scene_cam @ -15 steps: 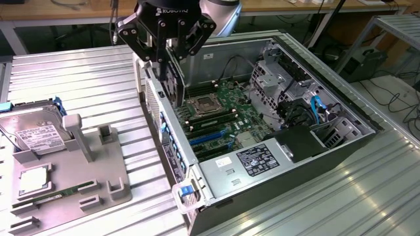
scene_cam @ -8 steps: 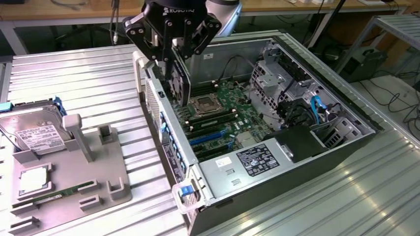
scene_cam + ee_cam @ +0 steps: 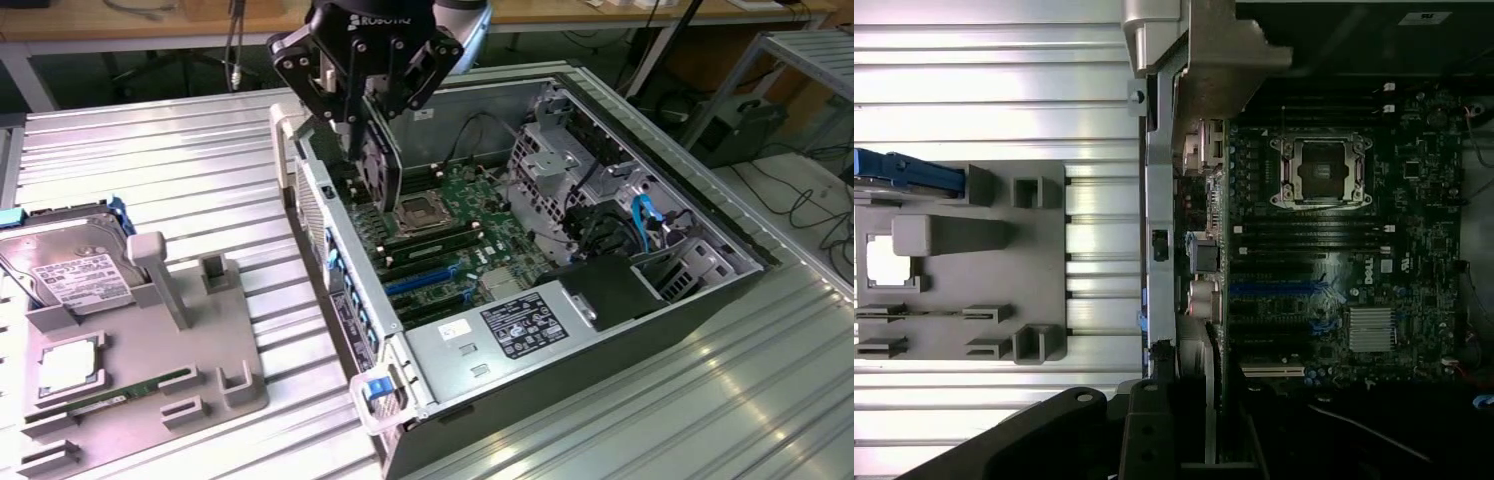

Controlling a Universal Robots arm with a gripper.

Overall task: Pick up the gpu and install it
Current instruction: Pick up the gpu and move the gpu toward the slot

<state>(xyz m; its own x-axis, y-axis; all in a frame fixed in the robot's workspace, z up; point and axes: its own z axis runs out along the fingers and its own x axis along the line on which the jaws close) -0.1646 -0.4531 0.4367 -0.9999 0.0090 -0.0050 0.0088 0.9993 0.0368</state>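
Now claw clamps gpu upright over motherboard in open case; hard drive in tray.

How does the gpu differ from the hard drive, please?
The gpu hangs upright and edge-on, clamped in the fingers; the hard drive stands on edge in the grey holder. The gpu is over the motherboard inside the open case; the hard drive is outside it, on the exterior view's left. The gpu looks dark, the hard drive silver. Both are flat, rectangular parts.
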